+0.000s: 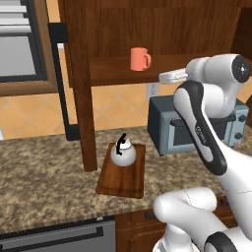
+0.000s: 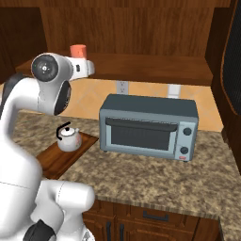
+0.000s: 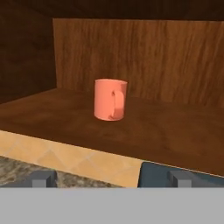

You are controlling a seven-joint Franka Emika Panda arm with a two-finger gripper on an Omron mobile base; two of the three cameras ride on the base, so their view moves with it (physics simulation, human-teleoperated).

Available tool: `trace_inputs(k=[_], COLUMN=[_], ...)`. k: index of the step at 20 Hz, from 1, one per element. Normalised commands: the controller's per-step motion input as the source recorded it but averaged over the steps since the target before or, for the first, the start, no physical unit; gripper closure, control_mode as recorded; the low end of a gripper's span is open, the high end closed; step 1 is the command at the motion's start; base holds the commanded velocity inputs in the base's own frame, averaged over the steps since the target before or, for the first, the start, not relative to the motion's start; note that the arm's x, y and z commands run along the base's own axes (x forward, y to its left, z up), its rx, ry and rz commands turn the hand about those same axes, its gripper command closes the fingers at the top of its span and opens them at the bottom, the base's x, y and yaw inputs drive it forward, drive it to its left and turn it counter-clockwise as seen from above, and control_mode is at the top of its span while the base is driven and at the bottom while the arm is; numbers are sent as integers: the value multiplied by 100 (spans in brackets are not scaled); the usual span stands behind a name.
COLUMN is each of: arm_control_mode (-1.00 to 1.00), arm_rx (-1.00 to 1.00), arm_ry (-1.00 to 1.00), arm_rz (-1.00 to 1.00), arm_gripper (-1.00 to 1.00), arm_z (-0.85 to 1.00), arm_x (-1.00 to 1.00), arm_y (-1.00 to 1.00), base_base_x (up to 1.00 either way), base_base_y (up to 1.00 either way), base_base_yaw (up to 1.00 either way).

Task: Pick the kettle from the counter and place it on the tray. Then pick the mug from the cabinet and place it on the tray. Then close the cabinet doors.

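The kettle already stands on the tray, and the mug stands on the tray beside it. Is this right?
Only the first part is right. The kettle stands on the tray, but the mug is on the cabinet shelf, as the left base view shows.

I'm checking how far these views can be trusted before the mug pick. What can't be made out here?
- Tool: in the hand view only two grey tips show at the bottom edge, so the rest of it can't be seen.
- Mug: in the right base view the arm hides its lower part and handle.
- Tray: in the right base view the arm covers its near left part.
- Cabinet doors: the left base view's bottom edge cuts them off.
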Motion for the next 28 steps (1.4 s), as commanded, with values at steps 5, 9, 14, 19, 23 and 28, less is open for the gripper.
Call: trace_inputs(k=[5, 9, 14, 19, 23, 28], arm_control_mode=[-100, -100, -100, -100, -100, -100], arm_rx=[0, 0, 0, 0, 0, 0], arm_ry=[-5, -7, -6, -6, -2, 0], arm_rz=[7, 6, 3, 0, 0, 1], arm_gripper=[-100, -100, -100, -100, -100, -100], arm_z=[1, 0, 0, 0, 0, 0], arm_x=[34, 37, 32, 35, 38, 37], arm_y=[-2, 0, 0, 1, 12, 12], base_base_x=[0, 0, 0, 0, 0, 0], base_base_y=[0, 0, 0, 0, 0, 0], base_base_yaw=[0, 0, 0, 0, 0, 0])
